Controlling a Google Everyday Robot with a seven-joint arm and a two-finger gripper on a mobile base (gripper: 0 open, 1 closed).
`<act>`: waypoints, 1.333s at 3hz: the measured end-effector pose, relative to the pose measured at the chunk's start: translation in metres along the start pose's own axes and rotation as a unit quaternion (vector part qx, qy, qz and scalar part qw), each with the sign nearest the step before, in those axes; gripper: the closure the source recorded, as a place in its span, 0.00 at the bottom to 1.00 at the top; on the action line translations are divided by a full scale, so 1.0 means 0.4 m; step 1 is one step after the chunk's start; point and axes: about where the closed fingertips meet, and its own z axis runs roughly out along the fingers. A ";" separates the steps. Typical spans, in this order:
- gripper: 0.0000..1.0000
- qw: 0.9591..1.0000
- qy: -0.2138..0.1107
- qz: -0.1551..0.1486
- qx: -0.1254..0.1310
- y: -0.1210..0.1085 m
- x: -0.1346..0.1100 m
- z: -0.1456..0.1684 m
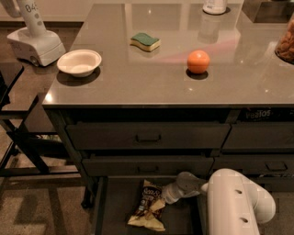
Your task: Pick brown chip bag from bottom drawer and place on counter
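The brown chip bag (148, 204) lies in the open bottom drawer (110, 211), dark brown with white lettering and a tan lower edge. My gripper (161, 197) reaches down into the drawer from the white arm (234, 202) at the lower right and sits against the bag's right side. The counter (151, 73) is the glossy grey-brown top above the drawer fronts.
On the counter stand a white bowl (79, 62), a green-yellow sponge (144, 41), an orange (198, 61), a white container (215, 5) at the back and a jar of snacks (287, 43) at the right edge. A white device (32, 39) and dark chair frame (18, 137) stand at left.
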 end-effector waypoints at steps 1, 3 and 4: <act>1.00 1.000 -0.002 0.002 0.005 0.012 -0.013 -0.020; 1.00 1.000 -0.001 0.001 0.009 0.037 -0.032 -0.062; 1.00 1.000 0.002 -0.004 0.007 0.054 -0.040 -0.084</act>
